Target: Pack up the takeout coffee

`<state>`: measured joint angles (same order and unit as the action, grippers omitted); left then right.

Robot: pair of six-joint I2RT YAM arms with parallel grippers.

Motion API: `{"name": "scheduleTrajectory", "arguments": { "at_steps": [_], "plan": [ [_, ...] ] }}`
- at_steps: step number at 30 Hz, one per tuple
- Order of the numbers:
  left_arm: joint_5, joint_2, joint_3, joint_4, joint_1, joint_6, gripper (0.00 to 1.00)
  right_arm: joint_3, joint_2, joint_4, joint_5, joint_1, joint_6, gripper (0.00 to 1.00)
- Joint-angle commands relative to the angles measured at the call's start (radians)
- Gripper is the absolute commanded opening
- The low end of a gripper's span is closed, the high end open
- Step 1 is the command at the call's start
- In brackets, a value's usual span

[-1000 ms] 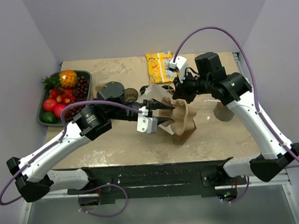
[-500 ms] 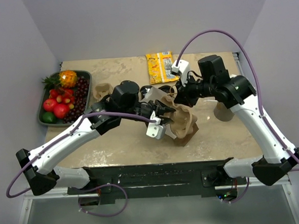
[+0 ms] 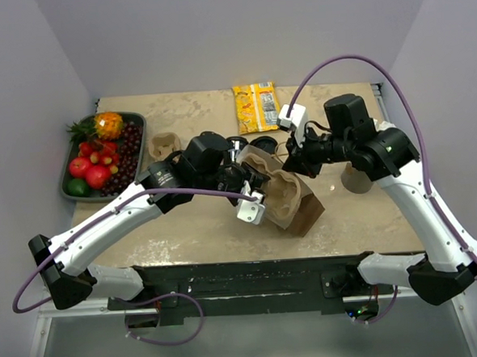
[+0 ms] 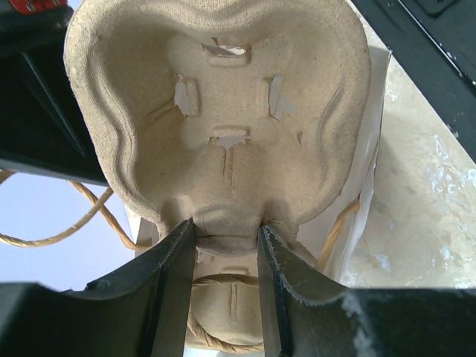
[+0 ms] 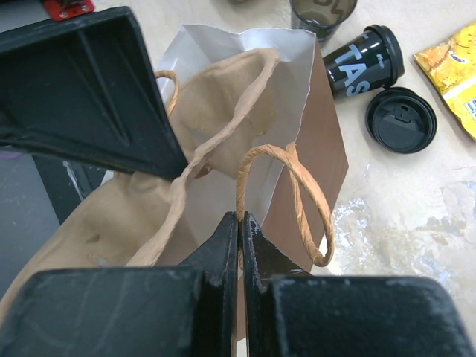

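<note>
The brown paper bag [image 3: 305, 213] lay tilted in the middle of the table [image 3: 185, 230], with its long axis running from the mouth at far left to the bottom at near right. The left gripper [image 4: 227, 236] was clamped on the narrow middle of the cup carrier [image 4: 223, 111], a rough moulded pulp tray with rounded lobes, which pointed into the mouth. The right gripper [image 5: 239, 223] pinched the bag's rim by its twisted handle [image 5: 301, 186].

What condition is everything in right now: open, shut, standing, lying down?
paper bag: mouth open, rim held
cup carrier: held at the bag's mouth
black cup: lidded, lying on its side
loose lid: lying flat, off any cup
left end effector: shut on cup carrier
right end effector: shut on paper bag
</note>
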<state>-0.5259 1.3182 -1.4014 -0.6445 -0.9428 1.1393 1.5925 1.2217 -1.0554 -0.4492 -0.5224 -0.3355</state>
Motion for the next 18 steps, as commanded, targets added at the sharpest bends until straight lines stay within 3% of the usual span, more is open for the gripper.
{"name": "scheduleTrajectory", "arguments": {
  "at_steps": [1, 11, 18],
  "plan": [
    [0.04, 0.004, -0.041, -0.027, -0.001, 0.023, 0.0, -0.008, -0.022, -0.009, -0.059, 0.004, -0.057, 0.0],
    [0.098, 0.061, -0.061, -0.135, -0.022, 0.089, 0.0, -0.022, -0.031, -0.015, -0.105, 0.002, -0.076, 0.0],
    [0.231, 0.125, -0.09, -0.144, -0.082, 0.074, 0.0, -0.019, -0.034, -0.026, -0.117, -0.008, -0.088, 0.0]
  ]
}}
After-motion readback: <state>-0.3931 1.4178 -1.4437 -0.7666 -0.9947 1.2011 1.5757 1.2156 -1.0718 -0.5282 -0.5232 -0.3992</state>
